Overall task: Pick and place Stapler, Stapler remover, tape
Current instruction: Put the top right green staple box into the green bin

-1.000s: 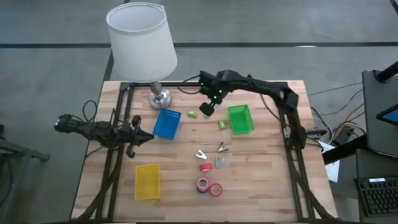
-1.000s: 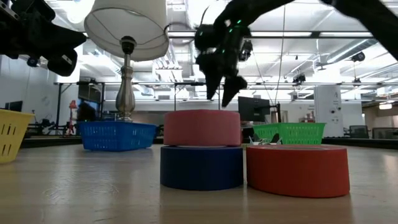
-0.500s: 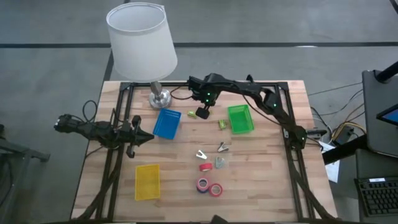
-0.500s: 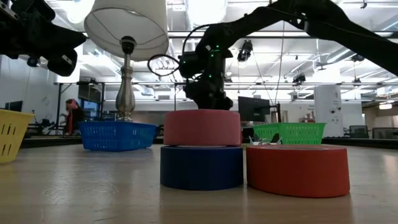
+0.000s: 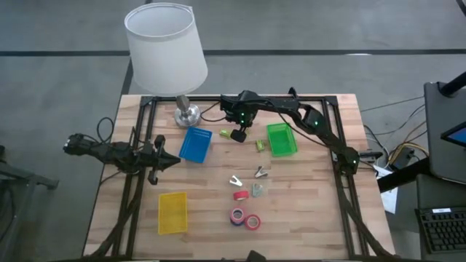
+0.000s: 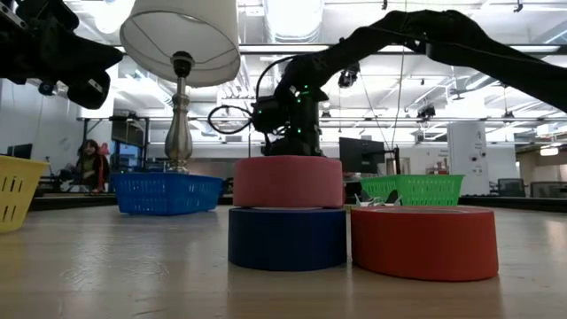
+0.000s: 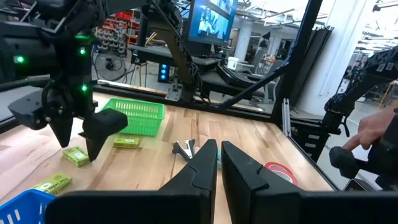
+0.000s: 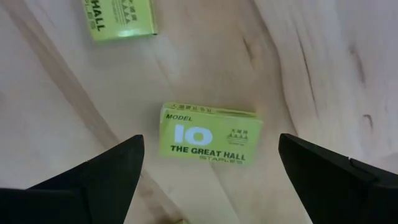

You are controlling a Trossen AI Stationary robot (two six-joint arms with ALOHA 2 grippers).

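pink tape roll [image 6: 288, 182] atop blue roll [image 6: 287, 237], red roll [image 6: 423, 241] just beside

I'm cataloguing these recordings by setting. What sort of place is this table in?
Probably a robotics lab or workshop in a large open hall: a wooden table framed by metal rails, monitors and equipment racks behind it, and long rows of ceiling lights.

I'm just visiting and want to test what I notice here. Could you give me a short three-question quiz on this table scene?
1. True or false: the right gripper hangs open over a green staple box.
2. Which tray lies nearest the lamp? A yellow tray B blue tray C green tray
3. Fill in: the left gripper is ____, holding nothing.

Key: 1 true; 2 B; 3 shut
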